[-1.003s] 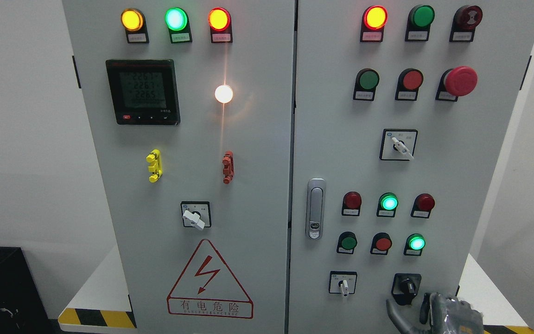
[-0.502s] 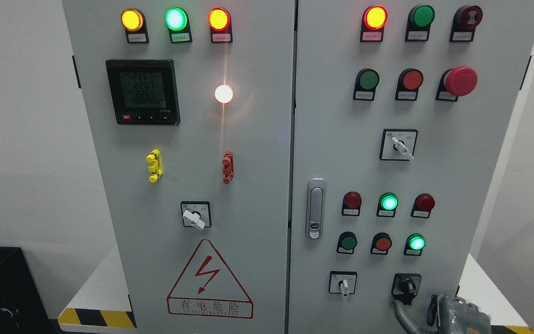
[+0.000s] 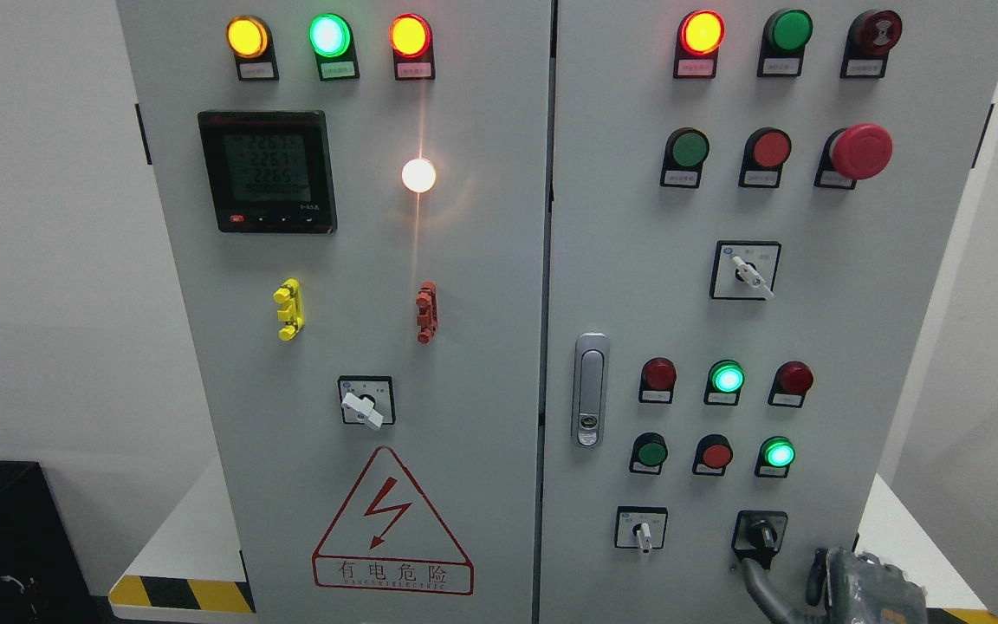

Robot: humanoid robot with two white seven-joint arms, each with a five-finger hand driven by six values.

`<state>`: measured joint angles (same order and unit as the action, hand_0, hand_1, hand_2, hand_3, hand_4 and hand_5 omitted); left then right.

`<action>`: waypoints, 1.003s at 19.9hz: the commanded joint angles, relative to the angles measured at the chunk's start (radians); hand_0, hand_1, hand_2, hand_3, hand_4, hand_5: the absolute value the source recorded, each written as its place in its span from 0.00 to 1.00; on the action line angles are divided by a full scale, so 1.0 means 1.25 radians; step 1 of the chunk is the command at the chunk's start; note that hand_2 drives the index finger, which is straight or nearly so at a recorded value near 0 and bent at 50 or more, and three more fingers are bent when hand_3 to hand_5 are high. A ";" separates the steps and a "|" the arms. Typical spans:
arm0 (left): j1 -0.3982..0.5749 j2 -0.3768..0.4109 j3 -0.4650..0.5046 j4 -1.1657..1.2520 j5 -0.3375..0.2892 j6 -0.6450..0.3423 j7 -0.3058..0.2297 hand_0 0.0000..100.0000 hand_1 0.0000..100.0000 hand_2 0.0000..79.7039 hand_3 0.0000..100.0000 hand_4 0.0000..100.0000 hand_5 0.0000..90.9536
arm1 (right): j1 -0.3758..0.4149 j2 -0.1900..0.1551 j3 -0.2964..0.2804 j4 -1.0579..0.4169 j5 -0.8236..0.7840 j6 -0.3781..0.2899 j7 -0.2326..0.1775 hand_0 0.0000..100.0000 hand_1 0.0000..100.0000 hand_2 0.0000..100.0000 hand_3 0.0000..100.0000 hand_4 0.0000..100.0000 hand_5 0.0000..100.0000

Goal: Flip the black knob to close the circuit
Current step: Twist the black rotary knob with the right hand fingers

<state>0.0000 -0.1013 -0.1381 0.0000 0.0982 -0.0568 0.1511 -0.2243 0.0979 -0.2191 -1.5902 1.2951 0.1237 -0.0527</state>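
On the left door of the grey cabinet (image 3: 464, 364), the digital meter (image 3: 267, 171) is lit, three lamps glow along the top, and a white-handled rotary switch (image 3: 365, 403) sits above the red high-voltage warning triangle (image 3: 392, 524); none of this belongs to the task. Past the door latch (image 3: 587, 390), the right door carries rows of buttons and lamps and, in its bottom row, a small white selector switch (image 3: 641, 530). Just right of that selector sits the black knob (image 3: 760, 532), low on the right door, its handle pointing down and slightly left. The right hand (image 3: 845, 585) rises from the bottom edge, one grey finger (image 3: 757, 579) reaching up to the knob's lower edge, seemingly touching it, though the view is too cropped to be sure. The fingers look extended rather than wrapped around anything. I judge the flip not yet made: contact is about reached, and turning the knob remains. The left hand is out of sight.
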 commanded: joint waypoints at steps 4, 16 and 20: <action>0.018 0.000 0.000 -0.023 0.000 0.000 -0.001 0.12 0.56 0.00 0.00 0.00 0.00 | -0.005 -0.015 -0.030 0.007 -0.003 0.002 0.000 0.00 0.04 0.85 1.00 0.96 1.00; 0.018 0.000 0.000 -0.023 0.000 0.000 -0.001 0.12 0.56 0.00 0.00 0.00 0.00 | -0.012 -0.018 -0.030 0.007 -0.031 0.003 0.002 0.00 0.04 0.85 1.00 0.96 1.00; 0.018 0.000 0.000 -0.023 0.000 0.000 -0.001 0.12 0.56 0.00 0.00 0.00 0.00 | -0.016 -0.019 -0.031 0.007 -0.032 0.003 0.002 0.00 0.04 0.84 1.00 0.96 1.00</action>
<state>0.0000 -0.1012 -0.1381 0.0000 0.0982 -0.0568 0.1511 -0.2376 0.0799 -0.2486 -1.5821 1.2621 0.1264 -0.0483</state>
